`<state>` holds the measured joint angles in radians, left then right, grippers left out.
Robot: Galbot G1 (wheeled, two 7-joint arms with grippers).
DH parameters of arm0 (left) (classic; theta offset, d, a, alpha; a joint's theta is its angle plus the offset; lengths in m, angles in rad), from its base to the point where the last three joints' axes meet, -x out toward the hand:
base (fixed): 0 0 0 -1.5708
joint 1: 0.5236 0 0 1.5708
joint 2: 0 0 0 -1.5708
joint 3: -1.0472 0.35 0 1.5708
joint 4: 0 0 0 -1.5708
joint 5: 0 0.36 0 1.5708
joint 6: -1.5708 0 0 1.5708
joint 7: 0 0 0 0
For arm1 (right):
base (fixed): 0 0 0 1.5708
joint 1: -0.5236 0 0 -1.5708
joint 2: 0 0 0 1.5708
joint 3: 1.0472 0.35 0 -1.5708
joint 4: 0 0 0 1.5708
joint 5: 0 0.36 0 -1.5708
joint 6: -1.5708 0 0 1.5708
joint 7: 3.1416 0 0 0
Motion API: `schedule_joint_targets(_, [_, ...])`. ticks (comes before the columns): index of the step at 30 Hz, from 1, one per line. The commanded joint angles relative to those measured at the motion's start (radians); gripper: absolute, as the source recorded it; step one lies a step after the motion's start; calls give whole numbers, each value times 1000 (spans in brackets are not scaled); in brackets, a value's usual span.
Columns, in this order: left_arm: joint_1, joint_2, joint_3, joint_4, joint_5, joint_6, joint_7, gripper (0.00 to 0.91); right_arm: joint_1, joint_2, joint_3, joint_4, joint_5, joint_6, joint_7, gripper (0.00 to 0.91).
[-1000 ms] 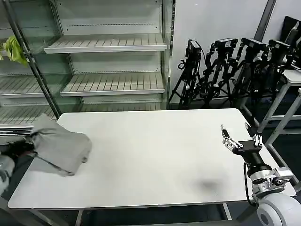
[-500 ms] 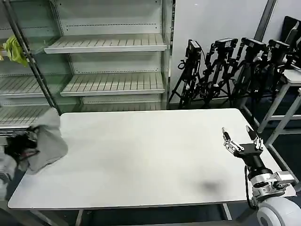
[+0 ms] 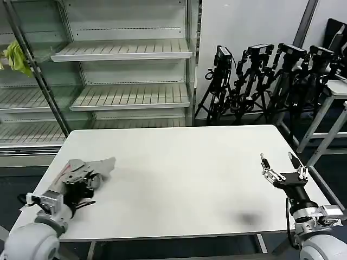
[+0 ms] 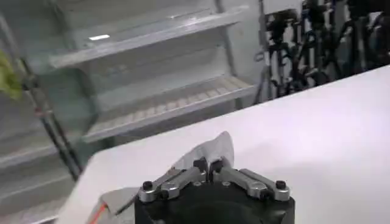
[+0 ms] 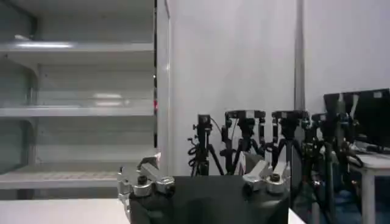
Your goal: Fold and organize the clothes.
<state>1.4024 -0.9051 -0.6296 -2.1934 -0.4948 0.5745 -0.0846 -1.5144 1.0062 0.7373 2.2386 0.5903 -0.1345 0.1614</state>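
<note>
The grey T-shirt (image 3: pixel 89 168) now shows as a small bunched piece above the white worktop (image 3: pixel 179 179), near its left front corner. Half a second ago it hung as a bigger lump at the left edge of the worktop, and one second ago it was a wide draped shape there. Now much less of the cloth is seen, and a red-orange strip shows on it beside the tool.

The left tool (image 3: pixel 93 179) is raised well above the worktop at this corner, while before it was mostly outside the left edge of the head view. In the left wrist view the left tool (image 4: pixel 209 165) has its fingers (image 4: pixel 183 178) drawn together at the tips, and a grey fold of the T-shirt (image 4: pixel 210 149) stands up just beyond them. So the left tool is clenched on the T-shirt.

The right tool (image 3: pixel 281 166) is near the right front edge of the worktop, raised above it, with its fingers spread wide and nothing between them. It sits a little more to the right and lower in the head view than one second ago. In the right wrist view the right tool (image 5: pixel 204 173) shows the same released state.

Behind the worktop stand the metal shelves (image 3: pixel 127 73), and to the right a row of black tripods (image 3: pixel 265 76); both are unchanged.
</note>
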Motion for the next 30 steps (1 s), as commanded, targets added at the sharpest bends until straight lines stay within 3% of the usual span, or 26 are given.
schedule_joint_targets(1, [-75, -76, 174, -5, 25, 2, -1, 50, -31, 11, 11, 2, -16, 1, 1, 907])
schedule_joint_targets(12, [-146, -110, 253, 26, -80, 2, -22, 50, -38, 12, -36, -16, -71, 0, 5, 907])
schedule_joint_targets(14, [-154, -120, 264, 24, -99, -1, -21, 897, -39, 12, -42, -17, -78, 0, 5, 907])
schedule_joint_targets(30, [-195, -129, 232, -89, -196, -50, -9, 907, -13, -7, -87, -43, -88, -8, 13, 907])
